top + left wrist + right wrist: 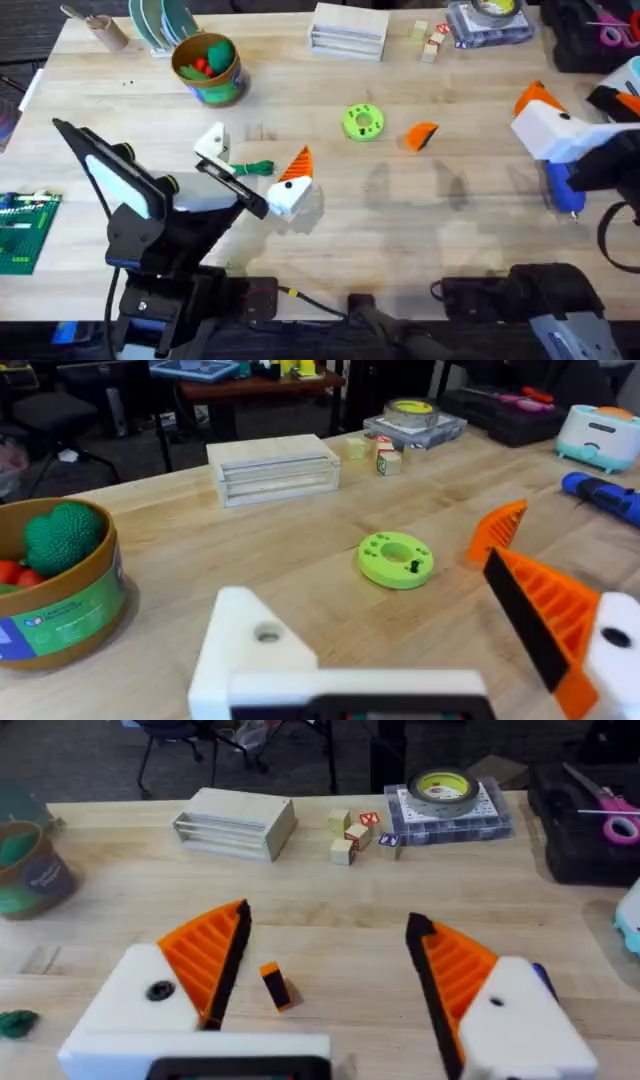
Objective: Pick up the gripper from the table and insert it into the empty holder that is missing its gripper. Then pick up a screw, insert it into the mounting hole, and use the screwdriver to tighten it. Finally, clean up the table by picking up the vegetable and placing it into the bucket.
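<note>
Orange and small, the gripper (423,135) lies on the worktop between our arms, nearer our right claw (330,985), which gapes wide and empty. Our left claw (420,660) is likewise open, holding nothing.

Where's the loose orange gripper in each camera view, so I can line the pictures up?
Overhead: the loose orange gripper lies mid-table, just right of the green disc.
Left wrist: it lies beside the green disc.
Right wrist: it shows small on the table between the two orange ribbed pads.
Shared landmark: the pale box at the far edge.
</note>
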Controlling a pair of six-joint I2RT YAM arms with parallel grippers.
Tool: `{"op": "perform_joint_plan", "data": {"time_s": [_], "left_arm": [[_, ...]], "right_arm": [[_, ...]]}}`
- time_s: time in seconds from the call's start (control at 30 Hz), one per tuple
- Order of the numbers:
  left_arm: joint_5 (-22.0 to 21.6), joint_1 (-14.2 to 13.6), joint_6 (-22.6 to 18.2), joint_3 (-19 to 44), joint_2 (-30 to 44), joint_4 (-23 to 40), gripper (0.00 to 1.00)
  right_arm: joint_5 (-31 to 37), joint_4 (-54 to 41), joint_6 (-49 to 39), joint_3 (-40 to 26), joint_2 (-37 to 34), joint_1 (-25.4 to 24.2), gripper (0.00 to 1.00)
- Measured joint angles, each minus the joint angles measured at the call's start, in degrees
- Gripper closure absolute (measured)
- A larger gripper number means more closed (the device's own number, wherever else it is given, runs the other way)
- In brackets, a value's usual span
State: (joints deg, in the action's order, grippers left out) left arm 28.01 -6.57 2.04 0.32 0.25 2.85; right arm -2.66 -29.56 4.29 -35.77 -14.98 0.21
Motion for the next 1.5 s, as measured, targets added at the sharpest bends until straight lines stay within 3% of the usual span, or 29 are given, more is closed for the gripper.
{"op": "perform_joint_plan", "data": {"time_s": [0.2,0.5,0.7,0.93,1.1,1.27,1.5], "left_arm": [[2.8,0.0,0.0,0.0,0.0,0.0,0.008],[21.6,0.0,0.2,0.0,0.0,0.8,0.008],[29.5,0.0,0.2,0.0,0.0,1.0,0.008],[31.8,0.0,0.2,0.0,0.0,1.0,0.008],[32.3,0.0,0.2,0.0,0.0,1.0,0.008],[32.3,0.0,0.2,0.0,0.0,1.0,0.007],[32.4,0.0,0.2,0.0,0.0,1.0,0.008]], "right_arm": [[0.0,0.0,0.0,0.0,0.0,0.0,0.010],[0.0,0.0,0.0,0.0,0.0,0.0,0.010],[0.0,0.0,0.0,0.0,0.0,0.0,0.009],[-0.3,0.0,0.5,0.0,0.0,0.0,0.009],[-4.6,-0.1,0.4,-0.1,-1.4,0.0,0.008],[-10.5,-3.3,-1.0,-3.1,-10.7,0.0,0.009],[-12.8,-14.0,-5.9,-11.0,-27.3,0.0,0.010]]}}
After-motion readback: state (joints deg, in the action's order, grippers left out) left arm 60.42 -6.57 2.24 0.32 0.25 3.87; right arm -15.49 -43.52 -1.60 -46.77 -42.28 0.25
